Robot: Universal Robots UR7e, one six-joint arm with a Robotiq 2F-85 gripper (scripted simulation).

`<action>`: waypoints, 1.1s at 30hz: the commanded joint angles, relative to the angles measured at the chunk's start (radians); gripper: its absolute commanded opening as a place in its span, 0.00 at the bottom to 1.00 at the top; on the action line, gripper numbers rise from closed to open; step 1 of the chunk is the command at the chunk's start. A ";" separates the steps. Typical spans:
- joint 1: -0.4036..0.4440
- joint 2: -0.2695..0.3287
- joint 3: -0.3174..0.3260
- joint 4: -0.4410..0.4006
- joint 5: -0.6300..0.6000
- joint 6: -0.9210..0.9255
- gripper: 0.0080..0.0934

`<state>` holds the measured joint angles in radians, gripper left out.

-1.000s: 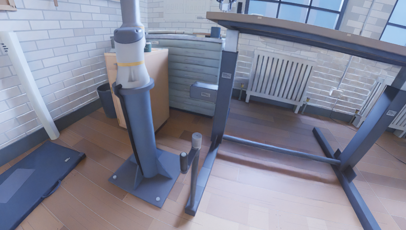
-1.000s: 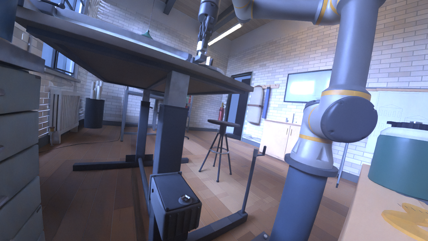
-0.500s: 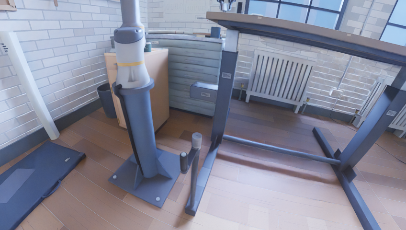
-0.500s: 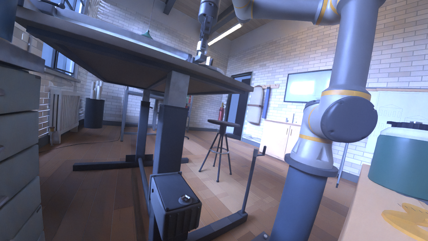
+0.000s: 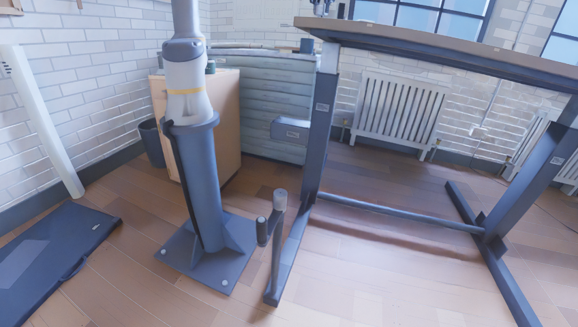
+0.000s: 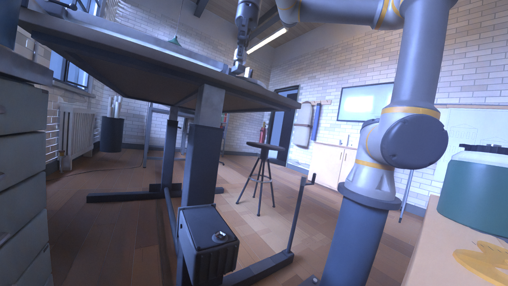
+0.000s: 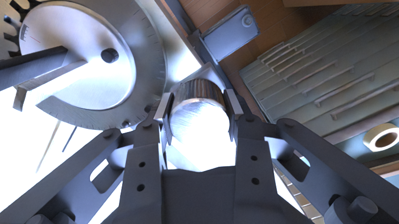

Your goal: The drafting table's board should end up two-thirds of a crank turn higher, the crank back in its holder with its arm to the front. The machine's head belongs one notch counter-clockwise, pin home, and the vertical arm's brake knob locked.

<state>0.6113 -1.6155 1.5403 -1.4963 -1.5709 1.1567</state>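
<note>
The knurled metal brake knob [image 7: 199, 111] stands on the drafting machine at the near corner of the board, and my gripper [image 7: 198, 107] has a finger on each side of it, closed on it. Just left of the knob is the machine's round head [image 7: 83, 61] with its graduated rim and a small dark pin [image 7: 109, 55]. From the second side camera my gripper [image 6: 238, 64] reaches straight down onto the board [image 6: 142, 67]. The crank [image 5: 271, 221] sits on its holder post by the table's foot, its dark handle pointing up. The gearbox [image 6: 207, 242] with its square drive stub is on the table leg.
The robot's pedestal [image 5: 203, 194] stands left of the table leg [image 5: 320, 125]. A plan chest [image 5: 276, 105] is behind, a dark mat [image 5: 44, 251] lies on the floor at the left, a stool [image 6: 261, 174] stands beyond the table, and a roll of tape [image 7: 382, 136] lies on the chest.
</note>
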 commanded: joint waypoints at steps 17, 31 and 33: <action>0.000 0.000 0.000 0.000 0.000 0.214 0.00; 0.000 0.000 0.000 0.000 0.000 0.354 0.00; 0.000 0.000 0.000 0.000 0.000 0.370 0.00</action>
<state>0.6113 -1.6155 1.5403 -1.4963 -1.5710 1.5275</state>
